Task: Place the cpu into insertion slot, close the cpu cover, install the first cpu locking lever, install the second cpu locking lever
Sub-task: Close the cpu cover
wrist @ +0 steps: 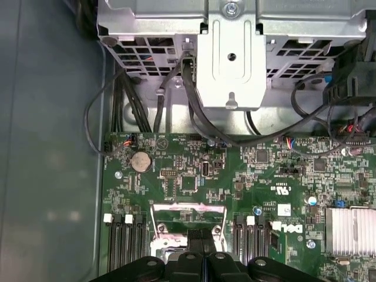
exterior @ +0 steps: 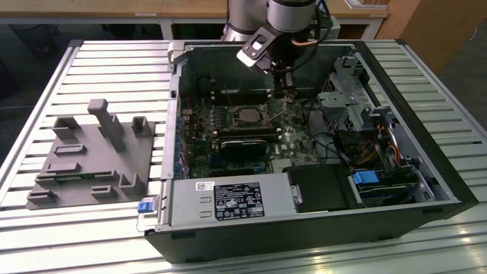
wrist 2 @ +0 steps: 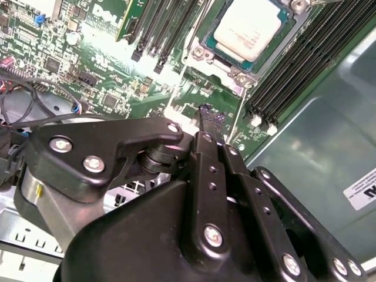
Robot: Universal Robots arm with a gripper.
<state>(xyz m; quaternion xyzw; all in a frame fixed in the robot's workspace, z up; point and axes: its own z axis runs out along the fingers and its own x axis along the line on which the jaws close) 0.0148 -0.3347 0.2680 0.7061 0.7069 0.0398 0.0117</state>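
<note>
Exterior view: an open computer case (exterior: pixel 304 188) lies on a slatted table (exterior: pixel 114 68), with a grey moulded fixture (exterior: pixel 91 154) on the exterior view's left. My arm reaches down into the case from the far side. My gripper (exterior: pixel 286 94) hangs low over the green motherboard (exterior: pixel 293 134), just beside the insertion slot (exterior: pixel 247 117), on the exterior view's right of it. A black fan (exterior: pixel 243 149) sits on the near side of the slot.

Second wrist view: my gripper (wrist 2: pixel 211 114) is clenched. Its two black fingers (wrist 2: pixel 207 153) are pressed together and I see nothing between them. The cpu (wrist 2: pixel 249 26) sits in its socket, dull silver top facing up. The cpu cover (wrist 2: pixel 239 75) lies flat around it as a thin silver frame. A thin silver lever rod (wrist 2: pixel 239 114) runs close beside my fingertips. I cannot tell whether they touch it. Long black memory slots (wrist 2: pixel 305 64) flank the socket.

First wrist view: my gripper (wrist: pixel 202 249) hovers at a silver bracket (wrist: pixel 188 207) between memory slots (wrist: pixel 124 247). Beyond are a coin battery (wrist: pixel 141 160), black cables (wrist: pixel 194 111) and a metal drive cage (wrist: pixel 232 53).
</note>
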